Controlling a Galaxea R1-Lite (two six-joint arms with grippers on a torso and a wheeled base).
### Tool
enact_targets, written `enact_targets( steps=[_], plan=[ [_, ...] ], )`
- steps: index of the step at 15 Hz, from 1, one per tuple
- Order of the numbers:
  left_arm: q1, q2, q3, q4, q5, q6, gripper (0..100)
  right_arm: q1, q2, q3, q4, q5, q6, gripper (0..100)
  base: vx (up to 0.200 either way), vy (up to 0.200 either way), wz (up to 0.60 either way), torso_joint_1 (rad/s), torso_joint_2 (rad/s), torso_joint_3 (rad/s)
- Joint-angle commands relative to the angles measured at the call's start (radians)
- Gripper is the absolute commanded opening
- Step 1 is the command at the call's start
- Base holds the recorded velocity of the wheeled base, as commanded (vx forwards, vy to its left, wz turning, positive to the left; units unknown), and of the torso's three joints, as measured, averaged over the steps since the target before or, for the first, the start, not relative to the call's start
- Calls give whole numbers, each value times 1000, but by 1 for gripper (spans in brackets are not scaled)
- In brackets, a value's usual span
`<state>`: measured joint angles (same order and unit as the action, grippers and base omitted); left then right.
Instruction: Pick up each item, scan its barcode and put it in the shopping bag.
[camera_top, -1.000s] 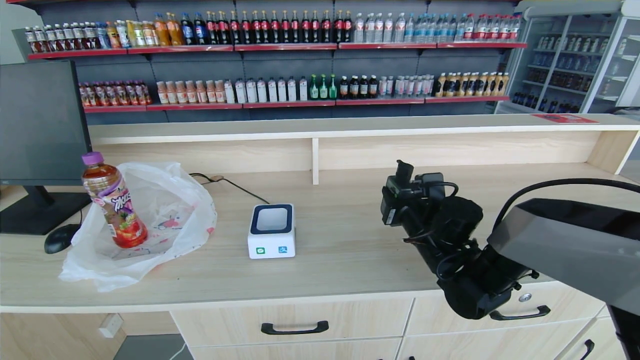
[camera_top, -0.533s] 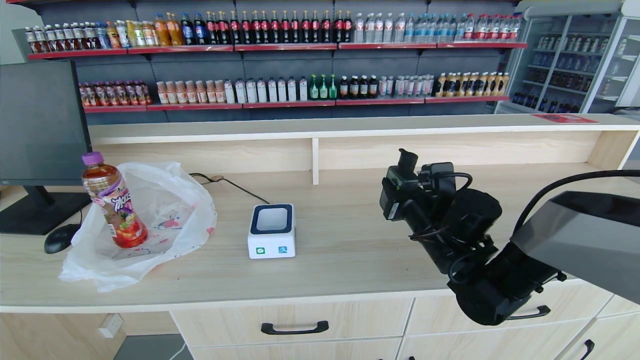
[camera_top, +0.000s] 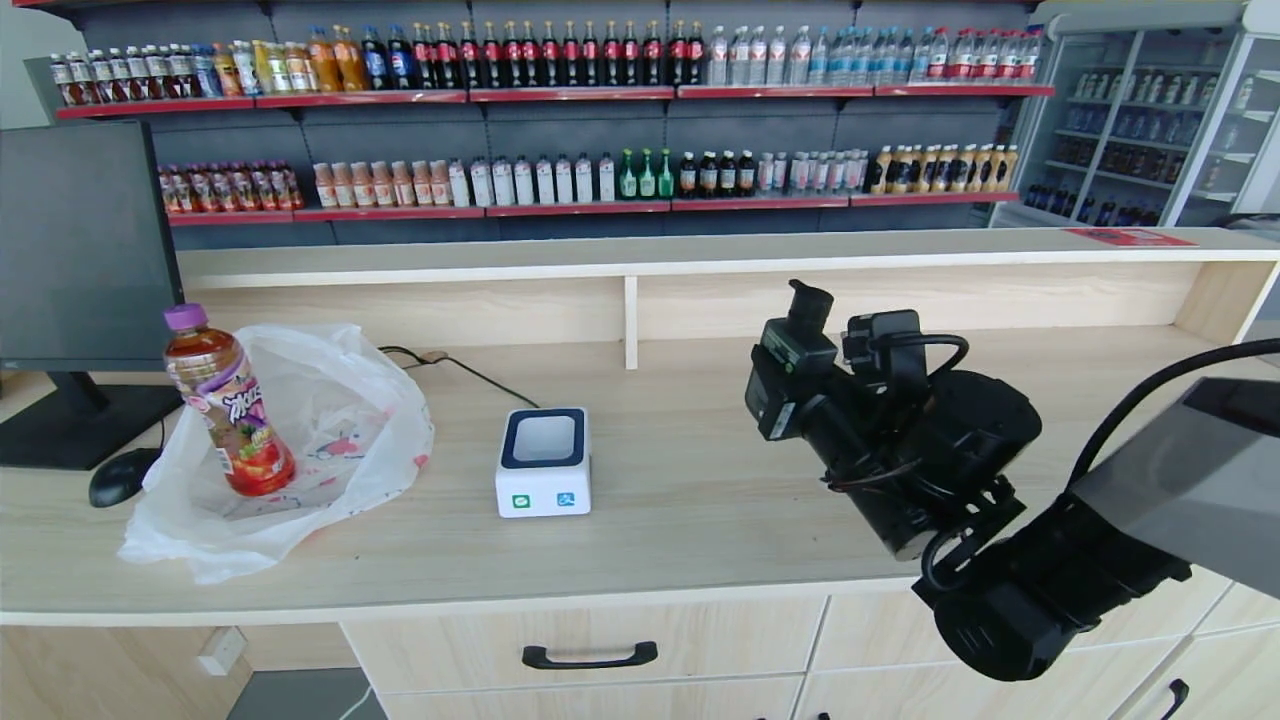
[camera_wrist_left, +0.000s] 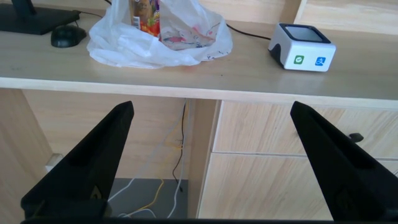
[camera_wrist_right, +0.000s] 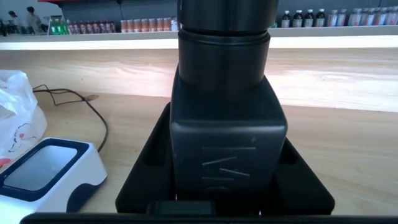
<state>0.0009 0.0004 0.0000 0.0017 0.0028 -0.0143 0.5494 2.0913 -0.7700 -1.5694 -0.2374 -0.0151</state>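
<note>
Checkout desk (camera_top: 700, 500), head and wrist views. You see the tea bottle (camera_top: 228, 405), purple-capped and leaning slightly, standing at the robot's left end of the desk. Its base is sunk in the crumpled white shopping bag (camera_top: 330, 420), with plastic rising behind and beside it. You cannot tell whether it sits inside the bag's mouth. The white barcode scanner (camera_top: 543, 460) sits near the desk's middle, window facing up, just beside the bag and apart from it. A black cable (camera_top: 470, 372) runs on the desk behind the scanner.

Your right end effector (camera_top: 800, 330) hangs above the right half of the desk, pointing toward the far shelf rail. It is well apart from the bottle, with the scanner lying between them. It is partly closed, neither spread wide nor pressed together.

Your left end effector (camera_wrist_left: 211, 109) sits below the desk's front edge, facing the drawer fronts, with its two black fingers (camera_wrist_left: 93, 162) spread wide and nothing between them. In its wrist view the bag and bottle lie up on the desktop, beyond and above it (only the bottle's lower part shows there).

A dark monitor (camera_top: 85, 240) and a black mouse (camera_top: 120, 477) stand at the far left, the mouse just beside the bag. Shelves of bottled drinks (camera_top: 560, 180) line the back wall.
</note>
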Motion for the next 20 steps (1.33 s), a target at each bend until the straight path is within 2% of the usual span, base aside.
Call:
enact_targets(
  steps=[1,4,11,15,20],
  plan=[
    [1,1,0,0,0,0,100,21,-46,26,-1,0,4,0,0,0,0,0,0,0],
    [1,1,0,0,0,0,100,57,-105,67,-1,-2,26,0,0,0,0,0,0,0],
    [1,1,0,0,0,0,100,64,-266,124,-1,-3,64,0,0,0,0,0,0,0],
    [1,1,0,0,-1,0,100,127,-323,190,-1,-3,110,0,0,0,0,0,0,0],
    [1,1,0,0,0,0,100,231,-364,245,-1,0,242,0,0,0,0,0,0,0]
  ],
)
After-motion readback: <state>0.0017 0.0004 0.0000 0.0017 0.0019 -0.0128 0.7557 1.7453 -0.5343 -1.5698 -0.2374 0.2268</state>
